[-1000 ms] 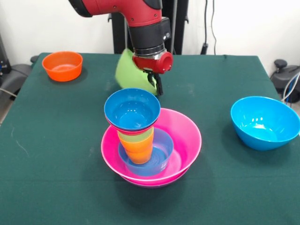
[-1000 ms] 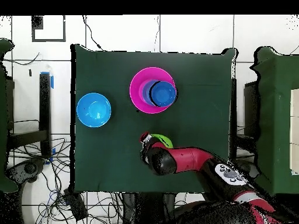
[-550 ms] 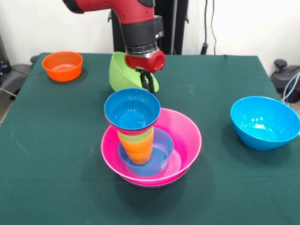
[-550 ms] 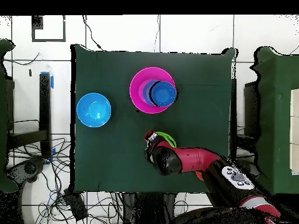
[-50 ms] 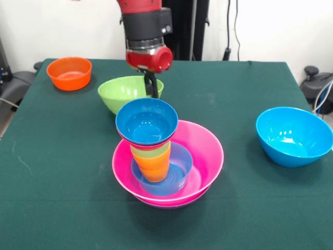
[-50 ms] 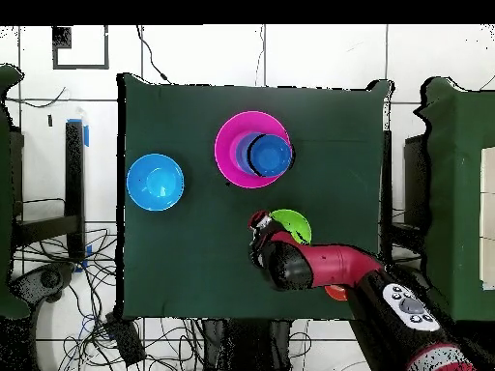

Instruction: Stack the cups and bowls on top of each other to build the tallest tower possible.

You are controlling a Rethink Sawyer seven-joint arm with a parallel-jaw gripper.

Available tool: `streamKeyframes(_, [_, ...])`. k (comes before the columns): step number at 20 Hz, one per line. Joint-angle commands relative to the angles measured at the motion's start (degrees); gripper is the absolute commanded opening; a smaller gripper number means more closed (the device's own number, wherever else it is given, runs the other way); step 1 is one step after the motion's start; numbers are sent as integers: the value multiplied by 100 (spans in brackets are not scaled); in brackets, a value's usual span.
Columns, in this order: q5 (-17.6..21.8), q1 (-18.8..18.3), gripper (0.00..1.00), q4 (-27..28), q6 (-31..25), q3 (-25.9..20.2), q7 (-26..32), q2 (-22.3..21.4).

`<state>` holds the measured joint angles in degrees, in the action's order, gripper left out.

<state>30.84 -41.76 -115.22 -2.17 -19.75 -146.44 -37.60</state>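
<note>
A lime green bowl (image 5: 129, 92) is held upright by its rim, the gripper (image 5: 151, 89) clamped on the edge, just behind the tower (image 5: 156, 156), whose wide pink bowl (image 5: 208, 156) carries smaller bowls, two cups and a dark-blue bowl (image 5: 146, 121) on top. The carrying step appears to be in hand, and the bowl would next need to be lifted and centred above that top bowl. A dark green table cloth (image 5: 62, 172) is seen, with an orange bowl (image 5: 69, 73) and a sky-blue bowl (image 5: 293, 135) well apart, before a white wall (image 5: 270, 26).
</note>
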Motion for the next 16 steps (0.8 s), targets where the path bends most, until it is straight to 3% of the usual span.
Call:
streamKeyframes(1, [-434, -221, 0, -838, -1032, -861, 264, -1174])
streamKeyframes(8, [-842, -474, 0, -1225, -1344, -1286, 275, -1718])
streamKeyframes(16, [-1001, -643, 0, -1343, -1414, -1467, 294, -1870])
